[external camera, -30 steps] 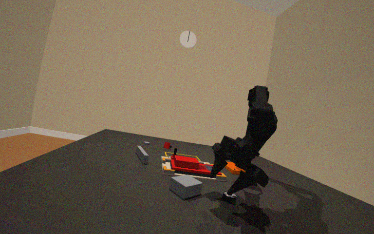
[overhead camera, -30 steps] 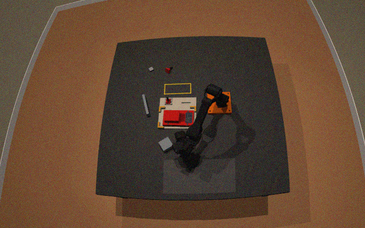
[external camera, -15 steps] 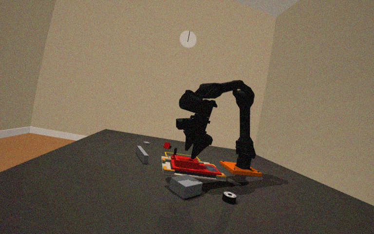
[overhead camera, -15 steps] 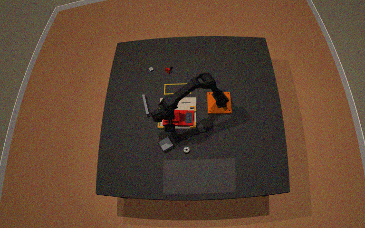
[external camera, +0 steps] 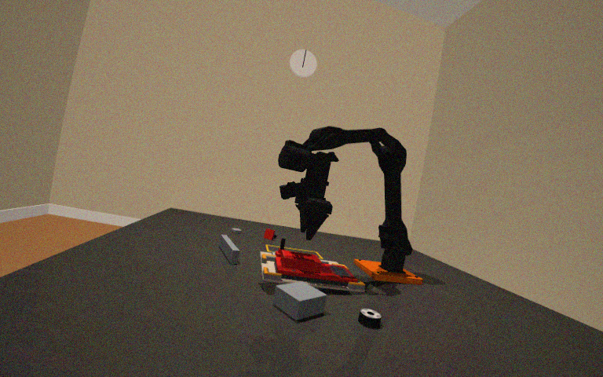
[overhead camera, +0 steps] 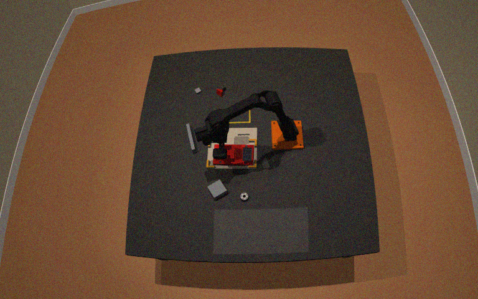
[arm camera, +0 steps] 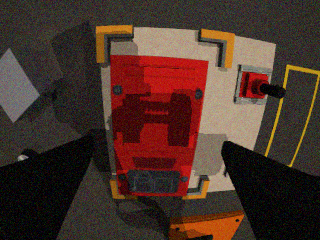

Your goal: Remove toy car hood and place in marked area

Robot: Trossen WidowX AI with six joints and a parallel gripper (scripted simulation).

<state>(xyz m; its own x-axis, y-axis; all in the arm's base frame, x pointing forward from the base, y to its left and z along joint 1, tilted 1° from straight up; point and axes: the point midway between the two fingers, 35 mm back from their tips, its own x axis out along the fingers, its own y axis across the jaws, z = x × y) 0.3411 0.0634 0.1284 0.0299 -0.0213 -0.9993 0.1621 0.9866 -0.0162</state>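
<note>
The red toy car [overhead camera: 231,160] [external camera: 340,273] [arm camera: 125,152] sits between orange corner brackets on a beige board [overhead camera: 251,132] [arm camera: 240,125]. Its raised red part [external camera: 284,260] [arm camera: 165,75], apparently the hood, is on the car, at the end away from the arm's base. Dark shapes cross it; I cannot tell shadow from recess. My gripper [external camera: 306,234] [arm camera: 159,141] is open and empty, pointing down above the car, with clear height between. In the top view the arm hides its fingertips. A yellow outline [overhead camera: 249,116] [arm camera: 277,107] lies beside the board; a lighter grey rectangle [overhead camera: 261,230] lies near the table's front edge.
A lever [external camera: 283,243] [arm camera: 272,90] stands on the board. Around it are a grey block [overhead camera: 216,189] [external camera: 300,298], a ring [overhead camera: 244,196] [external camera: 370,314], a grey bar [overhead camera: 190,137] [external camera: 228,248], a small red piece [overhead camera: 220,91] [external camera: 269,234] and a small pale block [overhead camera: 197,90].
</note>
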